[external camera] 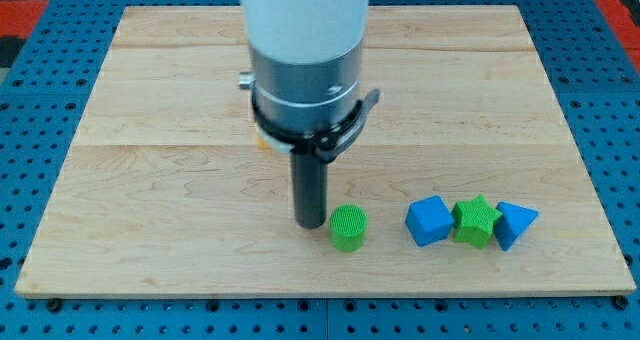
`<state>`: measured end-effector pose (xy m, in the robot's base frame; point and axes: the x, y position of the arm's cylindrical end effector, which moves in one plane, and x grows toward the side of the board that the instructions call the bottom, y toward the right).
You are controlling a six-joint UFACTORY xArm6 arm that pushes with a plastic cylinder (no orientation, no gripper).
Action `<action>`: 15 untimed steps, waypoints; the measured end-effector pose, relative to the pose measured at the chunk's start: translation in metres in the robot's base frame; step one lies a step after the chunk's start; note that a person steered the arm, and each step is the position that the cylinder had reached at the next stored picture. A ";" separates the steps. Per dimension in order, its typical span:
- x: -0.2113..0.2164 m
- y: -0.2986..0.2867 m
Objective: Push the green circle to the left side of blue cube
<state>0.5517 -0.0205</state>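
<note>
The green circle (348, 227), a short ribbed cylinder, stands on the wooden board (150, 180) near the view's bottom centre. My tip (309, 223) rests just to its left, touching or nearly touching it. The blue cube (429, 220) lies to the right of the green circle, with a gap between them.
A green star block (475, 222) touches the blue cube's right side, and a blue triangular block (514, 224) sits right of the star. A sliver of a yellow-orange block (259, 140) shows behind the arm's body. The board's bottom edge is close below the blocks.
</note>
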 end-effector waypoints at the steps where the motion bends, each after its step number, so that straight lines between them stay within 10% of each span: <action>1: 0.024 0.001; 15: 0.017 0.045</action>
<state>0.5683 0.0248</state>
